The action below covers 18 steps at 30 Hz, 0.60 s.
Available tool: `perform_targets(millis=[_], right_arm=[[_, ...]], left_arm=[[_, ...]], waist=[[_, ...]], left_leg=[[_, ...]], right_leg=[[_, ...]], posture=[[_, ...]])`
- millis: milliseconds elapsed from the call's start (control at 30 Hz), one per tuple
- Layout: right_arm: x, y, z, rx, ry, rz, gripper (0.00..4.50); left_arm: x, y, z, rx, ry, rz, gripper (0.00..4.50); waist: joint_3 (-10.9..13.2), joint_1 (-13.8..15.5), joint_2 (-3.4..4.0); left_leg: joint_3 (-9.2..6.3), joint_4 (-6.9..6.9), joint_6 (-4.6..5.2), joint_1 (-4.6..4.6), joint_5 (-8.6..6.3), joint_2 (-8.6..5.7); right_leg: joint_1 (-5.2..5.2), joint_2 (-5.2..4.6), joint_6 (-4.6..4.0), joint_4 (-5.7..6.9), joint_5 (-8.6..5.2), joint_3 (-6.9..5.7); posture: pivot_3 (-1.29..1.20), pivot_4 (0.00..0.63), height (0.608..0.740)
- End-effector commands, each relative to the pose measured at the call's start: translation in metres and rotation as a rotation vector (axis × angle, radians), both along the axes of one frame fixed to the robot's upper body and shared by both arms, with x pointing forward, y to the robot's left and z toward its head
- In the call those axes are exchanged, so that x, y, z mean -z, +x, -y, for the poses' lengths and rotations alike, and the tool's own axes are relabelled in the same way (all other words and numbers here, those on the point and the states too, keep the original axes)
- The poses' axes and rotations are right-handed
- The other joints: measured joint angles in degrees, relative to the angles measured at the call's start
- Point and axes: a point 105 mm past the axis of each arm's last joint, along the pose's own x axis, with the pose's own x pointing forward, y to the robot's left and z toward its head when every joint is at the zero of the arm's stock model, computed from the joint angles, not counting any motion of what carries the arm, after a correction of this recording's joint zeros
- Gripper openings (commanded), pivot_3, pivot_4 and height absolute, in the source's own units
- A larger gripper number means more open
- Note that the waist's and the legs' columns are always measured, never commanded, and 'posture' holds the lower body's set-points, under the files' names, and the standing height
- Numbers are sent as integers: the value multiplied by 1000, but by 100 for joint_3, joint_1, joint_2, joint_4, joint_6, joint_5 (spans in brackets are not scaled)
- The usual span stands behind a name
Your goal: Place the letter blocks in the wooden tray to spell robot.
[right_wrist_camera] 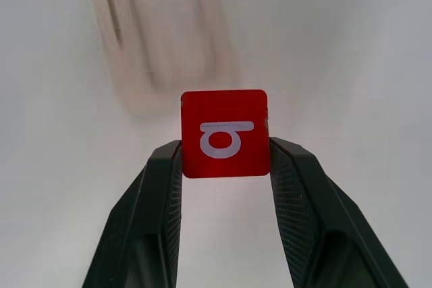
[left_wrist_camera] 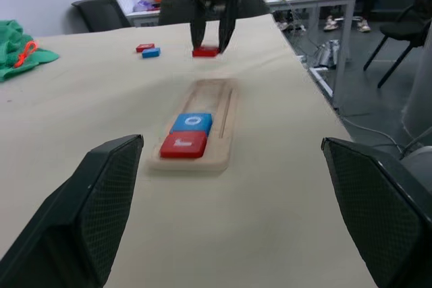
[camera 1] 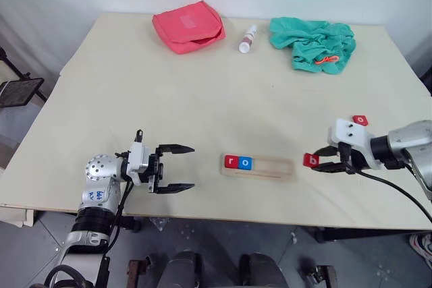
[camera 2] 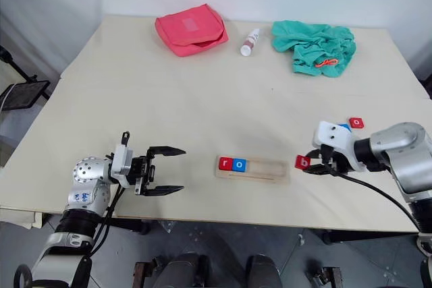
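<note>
Beige table (camera 1: 202,99) bears wooden tray (camera 1: 270,168), red pouch (camera 1: 188,26), bottle (camera 1: 248,38), green cloth (camera 1: 313,43).

We note the bench (camera 1: 202,99) has a matt, smooth pale surface. The wooden tray (camera 1: 270,169) is bare light wood, unvarnished in look. The 2 seated letter blocks (camera 1: 238,162) appear smooth, with a slight sheen. The right claw (right_wrist_camera: 225,166) has black fingers (right_wrist_camera: 154,214) with finely textured matt pads. The green cloth (camera 1: 314,42) is crumpled fabric.
</note>
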Motion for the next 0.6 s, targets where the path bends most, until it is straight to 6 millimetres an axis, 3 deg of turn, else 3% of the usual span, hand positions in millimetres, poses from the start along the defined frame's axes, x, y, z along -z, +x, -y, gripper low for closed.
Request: perform_targets(millis=[33, 267, 600], right_arm=[[-14, -3, -30, -32, 63, 23, 1467], [4, 4, -72, -71, 63, 24, 1467], [15, 9, -93, -120, 23, 20, 1467]], left_arm=[[-14, 3, -1, 26, -34, 61, 4500], [-20, 4, -5, 30, -34, 64, 4500], [-19, 1, -11, 3, -15, 74, 4500]], waist=[[0, 3, -1], [0, -28, -1], [0, -28, -1]], left_leg=[[-1, 0, 0, -2, 0, 0], [-6, -4, -1, -7, 0, -6], [-4, -4, -1, -9, 0, -6]], right_leg=[[0, -1, 0, -1, 0, 4], [-7, 0, 0, 3, 0, 18], [-16, 1, 0, 13, 0, 14]], posture=[[0, 150, 740], [0, 150, 740], [0, 150, 740]])
